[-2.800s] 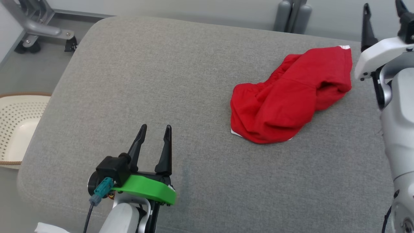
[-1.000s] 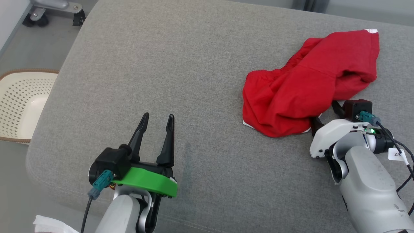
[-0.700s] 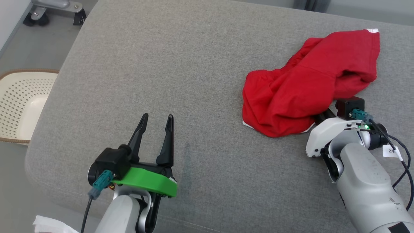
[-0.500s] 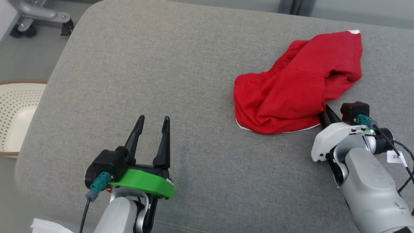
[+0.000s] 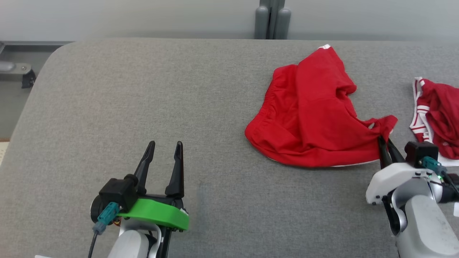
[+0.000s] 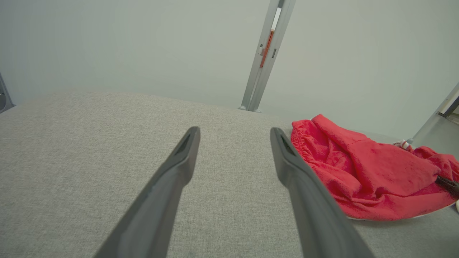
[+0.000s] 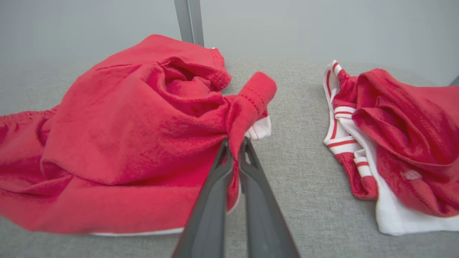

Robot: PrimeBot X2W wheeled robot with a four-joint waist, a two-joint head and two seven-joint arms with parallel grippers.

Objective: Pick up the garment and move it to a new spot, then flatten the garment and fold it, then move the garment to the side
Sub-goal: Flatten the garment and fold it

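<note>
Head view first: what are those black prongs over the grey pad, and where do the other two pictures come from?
This is a two-armed robot. The head view looks down from its head at a grey pad. The other two come from cameras on its wrists, each looking along that arm's prongs, its grasping tools. The left tool is open and empty over the pad. The right tool is shut on a corner of the red shorts, which lie crumpled on the pad. A red and white garment lies to their right, untouched.
</note>
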